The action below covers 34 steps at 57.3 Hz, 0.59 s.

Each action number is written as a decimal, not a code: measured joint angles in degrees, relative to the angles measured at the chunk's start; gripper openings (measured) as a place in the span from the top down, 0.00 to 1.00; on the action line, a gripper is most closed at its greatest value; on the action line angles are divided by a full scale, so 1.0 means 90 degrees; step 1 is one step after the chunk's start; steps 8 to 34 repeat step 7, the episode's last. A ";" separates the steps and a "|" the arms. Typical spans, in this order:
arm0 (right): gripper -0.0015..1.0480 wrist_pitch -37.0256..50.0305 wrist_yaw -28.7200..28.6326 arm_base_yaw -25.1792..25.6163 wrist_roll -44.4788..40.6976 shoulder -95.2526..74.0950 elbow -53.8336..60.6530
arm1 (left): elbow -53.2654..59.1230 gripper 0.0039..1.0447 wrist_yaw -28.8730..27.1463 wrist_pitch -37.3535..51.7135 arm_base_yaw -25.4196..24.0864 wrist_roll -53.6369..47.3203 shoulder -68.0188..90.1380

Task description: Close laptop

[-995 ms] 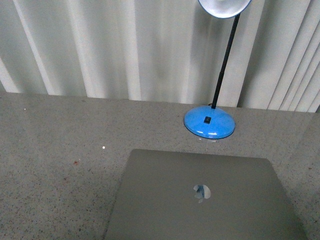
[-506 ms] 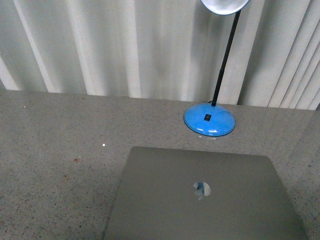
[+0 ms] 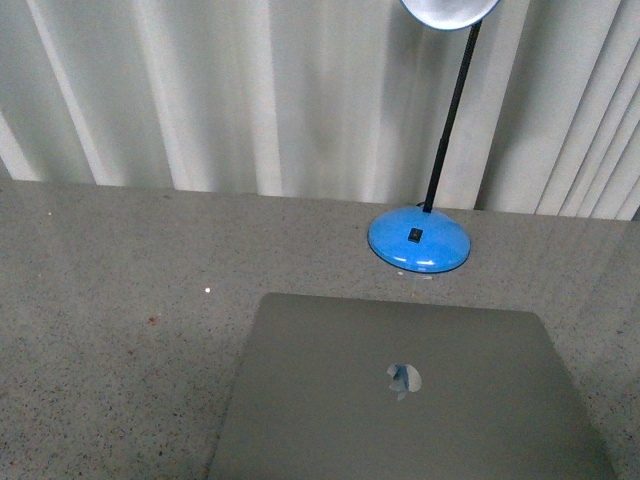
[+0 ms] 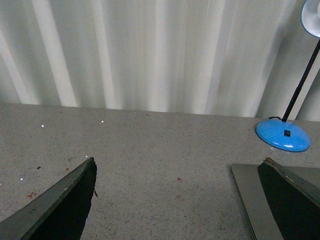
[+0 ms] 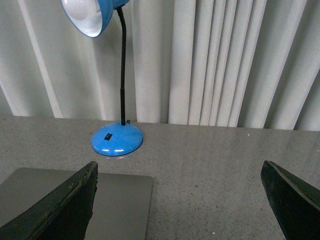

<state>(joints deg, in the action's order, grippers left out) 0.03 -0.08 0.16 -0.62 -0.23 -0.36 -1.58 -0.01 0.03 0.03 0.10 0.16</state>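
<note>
Laptop [image 3: 410, 390] lies on the worktop [image 3: 110, 300], just in front of the blue lamp [image 3: 419, 241]. Grey metal lid faces up, shiny apple logo, apparently flat already, though its front edge is cropped. Stiff, smooth, slippery; press the lid's free edge. Left gripper [image 4: 175, 200] and right gripper [image 5: 177, 200] both spread wide, empty.

Only the blue lamp [image 3: 419, 240] stands behind the laptop [image 3: 400, 390]; left is open.
</note>
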 joint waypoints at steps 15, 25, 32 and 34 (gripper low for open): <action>0.07 0.0000 0.0000 0.0000 0.0000 -0.0002 0.0000 | 0.0000 0.06 0.0000 0.0000 0.0000 0.0000 0.0000; 0.07 0.0000 0.0000 0.0000 0.0000 -0.0002 0.0000 | 0.0000 0.06 0.0000 0.0000 0.0000 0.0000 0.0000; 0.07 0.0000 0.0000 0.0000 0.0000 -0.0002 0.0000 | 0.0000 0.06 0.0000 0.0000 0.0000 0.0000 0.0000; 0.07 0.0000 0.0000 0.0000 0.0000 -0.0002 0.0000 | 0.0000 0.06 0.0000 0.0000 0.0000 0.0000 0.0000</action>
